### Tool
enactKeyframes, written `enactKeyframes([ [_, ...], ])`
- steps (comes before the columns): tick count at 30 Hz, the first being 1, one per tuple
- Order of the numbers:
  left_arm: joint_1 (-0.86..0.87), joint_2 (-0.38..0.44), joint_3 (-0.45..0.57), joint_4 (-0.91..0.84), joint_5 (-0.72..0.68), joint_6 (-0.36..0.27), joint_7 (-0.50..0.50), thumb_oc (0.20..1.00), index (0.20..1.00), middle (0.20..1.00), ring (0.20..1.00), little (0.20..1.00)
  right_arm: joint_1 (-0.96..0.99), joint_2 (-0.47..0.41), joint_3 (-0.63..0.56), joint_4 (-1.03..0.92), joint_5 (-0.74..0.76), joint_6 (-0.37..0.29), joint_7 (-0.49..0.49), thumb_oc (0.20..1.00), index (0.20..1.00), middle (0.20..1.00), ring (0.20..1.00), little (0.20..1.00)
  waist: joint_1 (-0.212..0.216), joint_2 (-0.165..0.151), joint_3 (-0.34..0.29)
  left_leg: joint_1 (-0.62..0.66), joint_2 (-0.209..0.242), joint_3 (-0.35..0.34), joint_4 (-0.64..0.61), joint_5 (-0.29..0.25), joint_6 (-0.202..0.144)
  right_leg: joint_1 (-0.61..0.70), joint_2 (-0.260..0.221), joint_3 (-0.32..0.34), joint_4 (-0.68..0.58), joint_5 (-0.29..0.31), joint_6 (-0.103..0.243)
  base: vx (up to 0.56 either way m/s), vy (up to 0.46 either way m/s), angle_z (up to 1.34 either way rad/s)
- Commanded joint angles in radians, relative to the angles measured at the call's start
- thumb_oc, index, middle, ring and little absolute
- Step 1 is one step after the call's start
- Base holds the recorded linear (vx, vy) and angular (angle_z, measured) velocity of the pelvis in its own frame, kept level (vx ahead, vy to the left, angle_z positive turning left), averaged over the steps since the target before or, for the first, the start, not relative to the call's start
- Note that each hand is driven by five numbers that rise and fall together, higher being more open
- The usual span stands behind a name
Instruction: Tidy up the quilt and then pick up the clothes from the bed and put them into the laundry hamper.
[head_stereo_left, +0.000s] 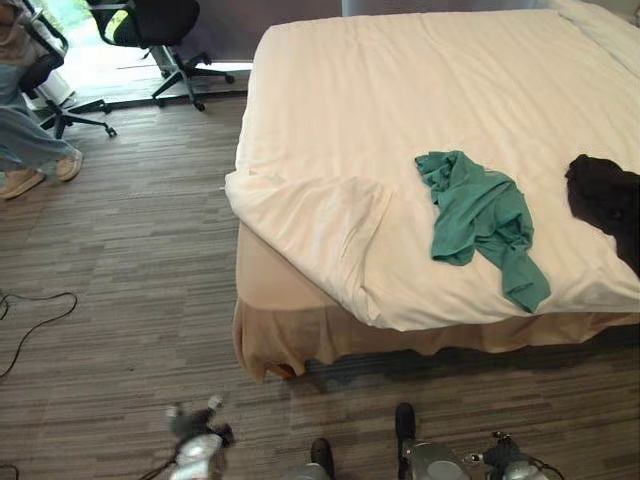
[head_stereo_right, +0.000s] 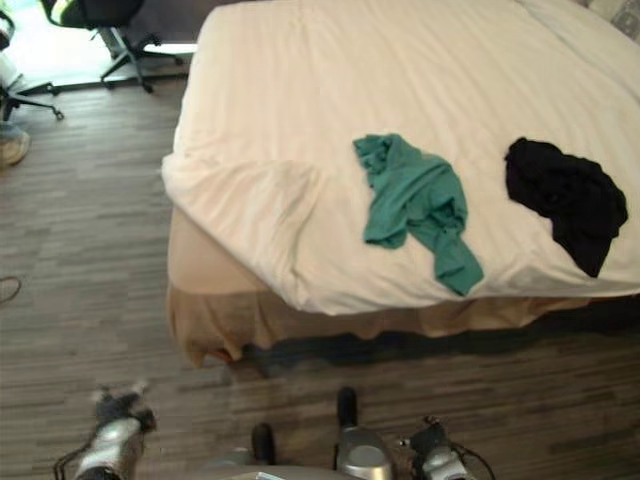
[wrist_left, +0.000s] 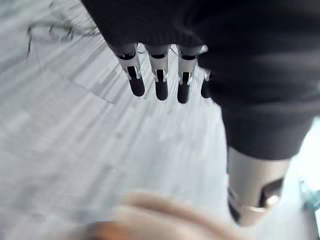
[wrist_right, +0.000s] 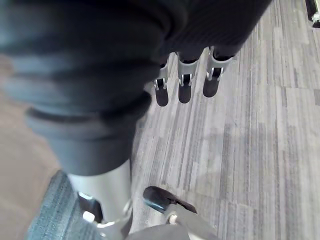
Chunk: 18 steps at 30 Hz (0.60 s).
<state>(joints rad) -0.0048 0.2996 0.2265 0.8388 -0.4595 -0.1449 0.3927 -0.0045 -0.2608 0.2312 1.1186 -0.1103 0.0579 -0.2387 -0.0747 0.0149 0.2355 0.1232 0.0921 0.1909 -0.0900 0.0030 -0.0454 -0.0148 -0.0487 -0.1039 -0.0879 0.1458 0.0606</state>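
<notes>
Reaching ahead, you find the quilt's (head_stereo_left: 420, 90) folded corner (head_stereo_left: 320, 215) nearer your left hand (wrist_left: 165, 75), both hands' fingers released, right hand (wrist_right: 187, 82) low.

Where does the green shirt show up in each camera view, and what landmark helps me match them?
Left eye view: green shirt lies crumpled on the white quilt, right of centre, near the bed's near edge.
Right eye view: the shirt sits nearer the middle of the picture.
Left wrist view: floor past the fingers, no shirt.
Right wrist view: floor, no shirt.
Shared landmark: the black garment to the shirt's right.
</notes>
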Motion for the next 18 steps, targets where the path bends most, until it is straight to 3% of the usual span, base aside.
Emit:
enactKeyframes([
  [1, -0.163, 0.19, 0.007, -0.114, -0.2, -0.149, 0.047, 1.0, 1.0, 1.0, 1.0, 1.0, 0.022, -0.002, 0.017, 0.011, -0.032, -0.004, -0.006, 1.0, 1.0, 1.0, 1.0, 1.0, -0.026, -0.045, 0.014, 0.018, 0.023, 0.065, 0.021, -0.063, -0.052, 0.048, -0.085, 0.011, 0.011, -0.182, 0.106, 0.08, -0.108, -0.08],
  [6, -0.265, 0.273, -0.081, -0.241, -0.126, -0.124, 0.006, 1.0, 1.0, 1.0, 1.0, 1.0, 0.019, -0.032, 0.031, -0.004, -0.032, -0.002, 0.012, 1.0, 1.0, 1.0, 1.0, 1.0, -0.053, -0.026, 0.037, 0.009, 0.026, 0.077, 0.015, -0.056, -0.057, 0.03, -0.079, 0.019, 0.011, -0.181, 0.106, 0.01, -0.037, -0.07],
  [7, -0.374, 0.359, -0.192, -0.278, 0.006, -0.077, -0.016, 1.0, 1.0, 1.0, 1.0, 1.0, 0.0, -0.059, 0.04, -0.01, -0.036, 0.0, 0.02, 1.0, 1.0, 1.0, 1.0, 1.0, -0.071, -0.018, 0.059, -0.013, 0.027, 0.082, 0.016, -0.044, -0.058, -0.001, -0.078, 0.029, 0.018, -0.172, 0.106, -0.08, -0.023, -0.13],
  [11, -0.664, 0.473, -0.427, -0.246, 0.334, 0.021, -0.012, 1.0, 1.0, 1.0, 1.0, 1.0, -0.073, -0.117, 0.072, -0.02, -0.031, -0.014, 0.022, 1.0, 1.0, 1.0, 1.0, 1.0, -0.116, -0.014, 0.125, -0.098, 0.028, 0.1, 0.043, -0.036, -0.056, -0.125, -0.074, 0.071, 0.082, -0.162, 0.109, -0.17, -0.016, -0.17],
  [12, -0.832, 0.525, -0.552, -0.205, 0.462, 0.069, 0.011, 1.0, 1.0, 1.0, 1.0, 1.0, -0.103, -0.14, 0.091, -0.044, -0.027, -0.023, 0.012, 1.0, 1.0, 1.0, 1.0, 1.0, -0.132, -0.017, 0.153, -0.169, 0.032, 0.117, 0.086, -0.038, -0.053, -0.209, -0.068, 0.091, 0.13, -0.157, 0.109, -0.21, -0.001, -0.17],
  [14, -0.839, 0.525, -0.557, -0.201, 0.461, 0.068, 0.012, 1.0, 1.0, 1.0, 1.0, 1.0, -0.104, -0.138, 0.089, -0.043, -0.028, -0.023, 0.012, 1.0, 1.0, 1.0, 1.0, 1.0, -0.127, -0.019, 0.15, -0.176, 0.032, 0.118, 0.088, -0.036, -0.053, -0.217, -0.068, 0.094, 0.131, -0.154, 0.108, -0.09, -0.011, -0.31],
  [16, -1.116, 0.538, -0.766, -0.04, 0.624, 0.148, 0.025, 1.0, 1.0, 1.0, 1.0, 1.0, -0.126, -0.163, 0.112, -0.071, -0.017, -0.041, -0.015, 1.0, 1.0, 1.0, 1.0, 1.0, -0.15, -0.02, 0.196, -0.255, 0.043, 0.134, 0.143, -0.041, -0.051, -0.294, -0.063, 0.103, 0.172, -0.153, 0.112, -0.13, -0.07, -0.32],
  [18, -1.258, 0.496, -0.871, 0.118, 0.695, 0.194, 0.016, 1.0, 1.0, 1.0, 1.0, 1.0, -0.135, -0.158, 0.118, -0.05, 0.003, -0.045, -0.036, 1.0, 1.0, 1.0, 1.0, 1.0, -0.159, -0.016, 0.221, -0.286, 0.051, 0.141, 0.157, -0.036, -0.052, -0.325, -0.065, 0.101, 0.177, -0.149, 0.117, -0.08, -0.084, -0.21],
])
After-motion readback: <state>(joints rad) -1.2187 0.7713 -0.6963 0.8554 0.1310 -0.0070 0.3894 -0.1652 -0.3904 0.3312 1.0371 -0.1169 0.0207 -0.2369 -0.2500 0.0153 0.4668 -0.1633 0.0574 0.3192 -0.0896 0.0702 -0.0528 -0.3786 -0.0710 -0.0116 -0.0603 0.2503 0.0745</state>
